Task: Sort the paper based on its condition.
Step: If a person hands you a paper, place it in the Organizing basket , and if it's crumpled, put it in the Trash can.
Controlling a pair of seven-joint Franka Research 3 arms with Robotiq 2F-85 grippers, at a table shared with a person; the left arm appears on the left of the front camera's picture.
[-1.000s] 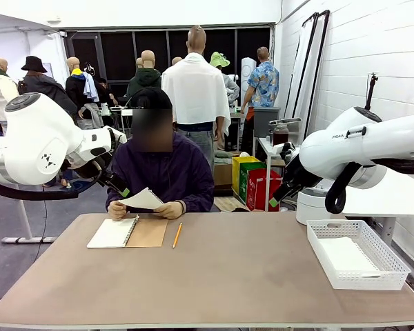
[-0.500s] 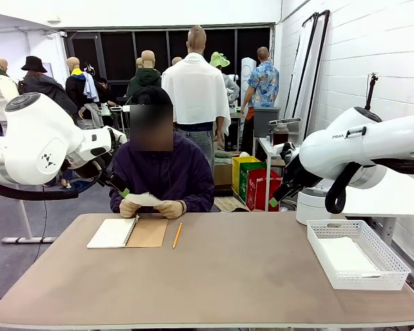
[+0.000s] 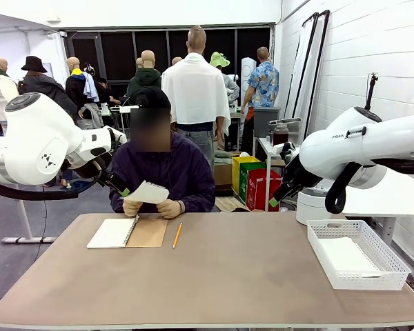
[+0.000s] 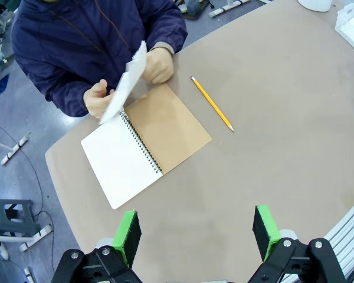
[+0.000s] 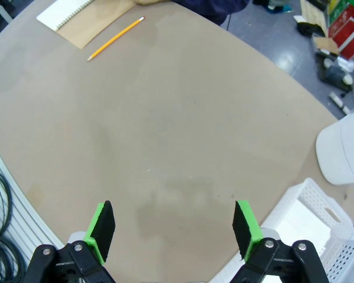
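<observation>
Now the person is holding one sheet of the paper up in both hands, just above the open notebook at the far side of the table. I am hanging my left gripper above the table on the notebook's side, with its fingers wide apart. My right gripper is standing open too, over bare table, and is gripping nothing. Another sheet seems to be lying in the white basket, though I cannot tell its condition. The held sheet is looking thin, very light and floppy, easy to crease or tear. I am judging that a free edge, away from the ragged holes, is the place to pinch it gently.
</observation>
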